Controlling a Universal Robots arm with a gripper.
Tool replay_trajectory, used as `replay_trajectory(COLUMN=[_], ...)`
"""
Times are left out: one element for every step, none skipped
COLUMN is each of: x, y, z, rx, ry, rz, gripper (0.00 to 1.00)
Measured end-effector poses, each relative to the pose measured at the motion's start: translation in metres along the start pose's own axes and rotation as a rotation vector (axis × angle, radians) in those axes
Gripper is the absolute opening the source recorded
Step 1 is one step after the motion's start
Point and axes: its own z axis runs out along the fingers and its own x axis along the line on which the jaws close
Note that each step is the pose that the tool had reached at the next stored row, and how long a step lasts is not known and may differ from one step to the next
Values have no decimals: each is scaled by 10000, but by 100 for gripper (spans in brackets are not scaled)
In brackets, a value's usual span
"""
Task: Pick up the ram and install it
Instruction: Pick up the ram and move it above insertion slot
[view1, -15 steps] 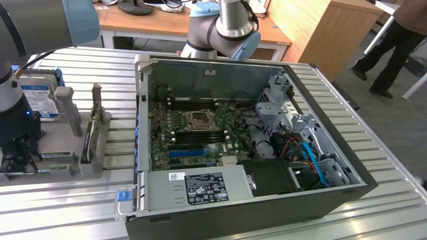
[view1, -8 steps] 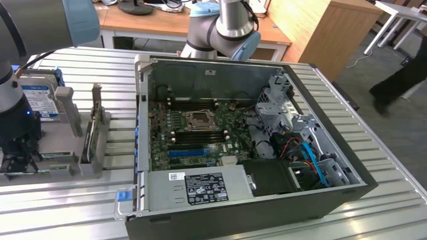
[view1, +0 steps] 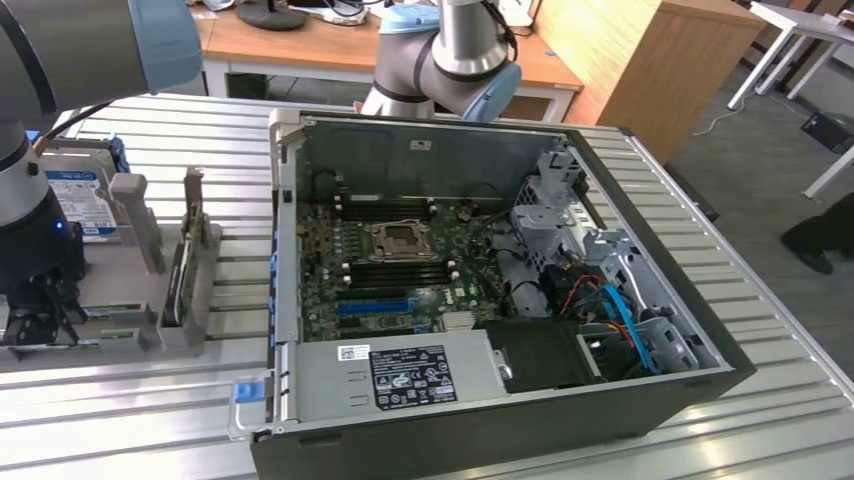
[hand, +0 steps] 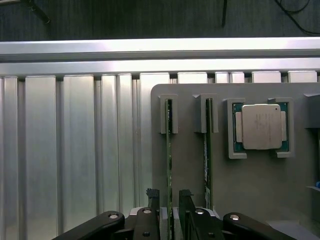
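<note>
The claw (hand: 169, 194) has its fingers (hand: 151, 196) closed, one on either side of the ram (hand: 169, 150), which stands on edge in a slot of the grey holder (hand: 187, 165). Beyond it, a second stick (hand: 205, 150) and a processor (hand: 261, 126) sit in the same holder on the slatted desk (hand: 75, 150). The open computer case (view1: 441, 150) lies in the middle of the exterior view.

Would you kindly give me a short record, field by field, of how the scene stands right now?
gripper: closed on one ram stick, fingers on either side of it
ram stick: standing on edge in a slot of the grey holder
second ram stick: in the neighbouring slot, untouched
processor: lying flat in a recess of the holder
computer case: side open, lying on the slatted table
</note>
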Motion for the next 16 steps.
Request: replay_trajectory(x=[0,0,0,0,0,0,0,0,0,0,0,0,0,0,0,1], y=[0,0,-1,0,-1,-1,-1,-1,-1,-1,-2,-2,-2,-2,-3,-3], z=[1,2,4,6,9,11,21,23,23,25,30,38,46,54,63,69], rx=[0,0,0,0,1,0,0,0,1,1,4,5,2,0,2,0], ry=[-1,0,0,0,0,0,-2,-3,-3,-3,-5,-7,-4,-3,-3,-3], rz=[0,0,0,0,0,0,1,0,0,0,0,0,0,0,0,0], gripper=[30,30,30,30,30,30,30,30,30,30,30,30,30,30,30,30])
